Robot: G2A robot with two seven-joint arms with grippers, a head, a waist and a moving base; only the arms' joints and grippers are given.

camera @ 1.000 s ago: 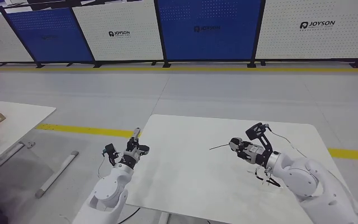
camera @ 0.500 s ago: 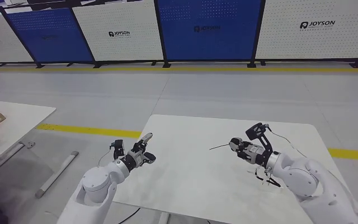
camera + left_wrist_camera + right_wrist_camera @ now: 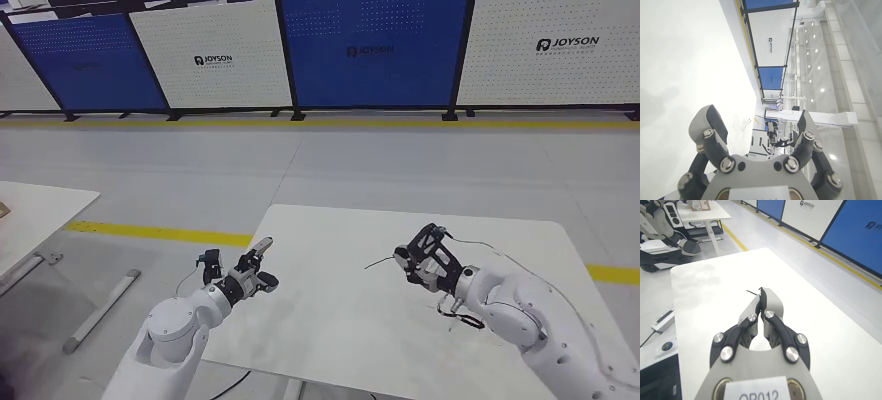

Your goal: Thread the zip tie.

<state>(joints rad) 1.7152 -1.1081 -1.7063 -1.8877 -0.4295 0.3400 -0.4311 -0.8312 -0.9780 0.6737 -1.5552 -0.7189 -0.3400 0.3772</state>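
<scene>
Black zip tie (image 3: 380, 263) was pinched in the closed jaws of the right gripper (image 3: 761, 295), above the white table (image 3: 330, 330). Its free end was left sticking out past the fingertips toward 9 o'clock. Left gripper (image 3: 758, 111) was held at the table's 9 o'clock edge, jaws spread wide.

The thin black plastic zip tie (image 3: 378, 263) is pinched at one end between the closed fingers of the right gripper (image 3: 404, 262), over the right-centre of the white table (image 3: 330, 330). Its slim free tail juts leftward from the fingertips, roughly level.
</scene>
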